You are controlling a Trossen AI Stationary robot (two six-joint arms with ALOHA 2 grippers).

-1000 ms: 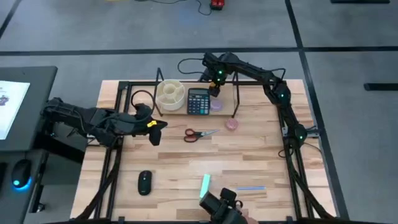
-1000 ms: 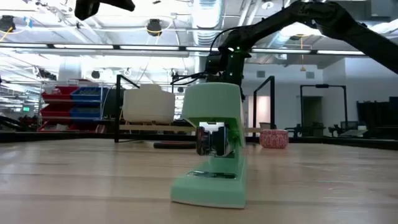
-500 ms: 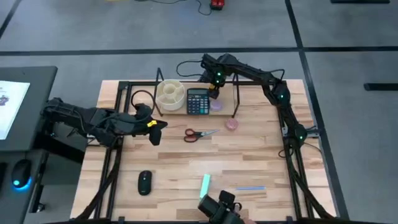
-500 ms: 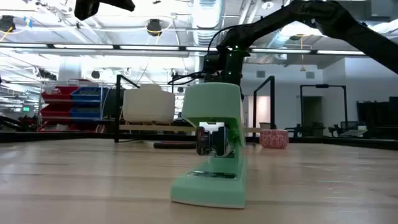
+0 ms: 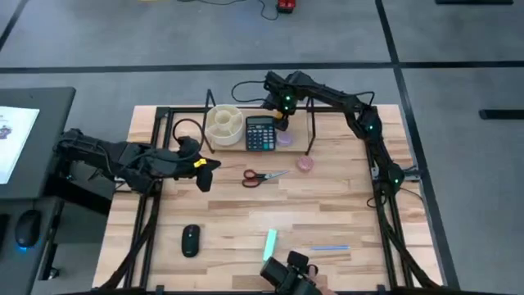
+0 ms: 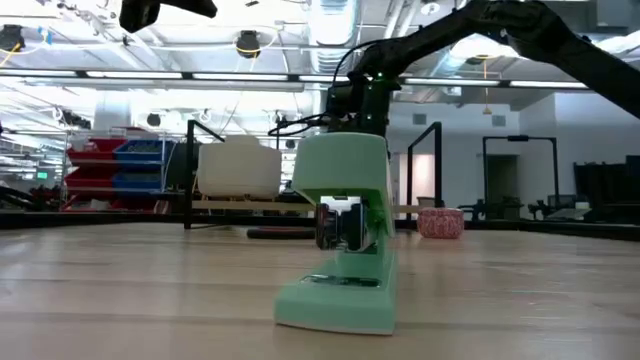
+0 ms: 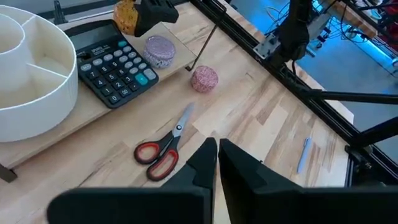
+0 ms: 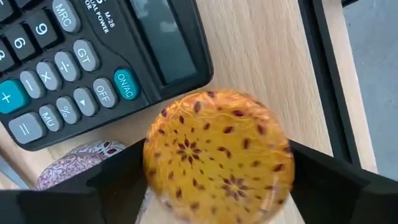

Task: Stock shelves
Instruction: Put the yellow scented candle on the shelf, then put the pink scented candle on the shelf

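Observation:
The shelves point(image 5: 296, 131) stand at the table's far middle, a low plank rack. On it rest a white divided tub point(image 5: 223, 124), a black calculator point(image 5: 261, 133) and a pink patterned roll point(image 5: 285, 139). My right gripper point(image 5: 282, 116) hovers over the plank's far right part, shut on a yellow patterned roll point(image 8: 217, 155). A second pink roll point(image 5: 304, 164) lies on the tabletop in front of the rack. My left gripper point(image 5: 205, 172) waits shut at the table's left, holding nothing. My right gripper pinches the yellow roll by its round rim point(image 8: 152, 163) between its two fingers, one on each opposite side. The fingers come from above, pointing down. The roll lies flat in the hold, its face up, clear above the plank beside the calculator's far right corner point(image 8: 186, 59).
Red-handled scissors point(image 5: 264, 175) lie mid-table. A black mouse point(image 5: 190, 240), a green stapler point(image 5: 269, 243) and a blue pen point(image 5: 330, 247) sit toward the near edge. The rack's thin black uprights point(image 5: 311, 131) stand close to my right gripper.
My right gripper has crept a little toward the table's left with the yellow roll still held between its fingers.

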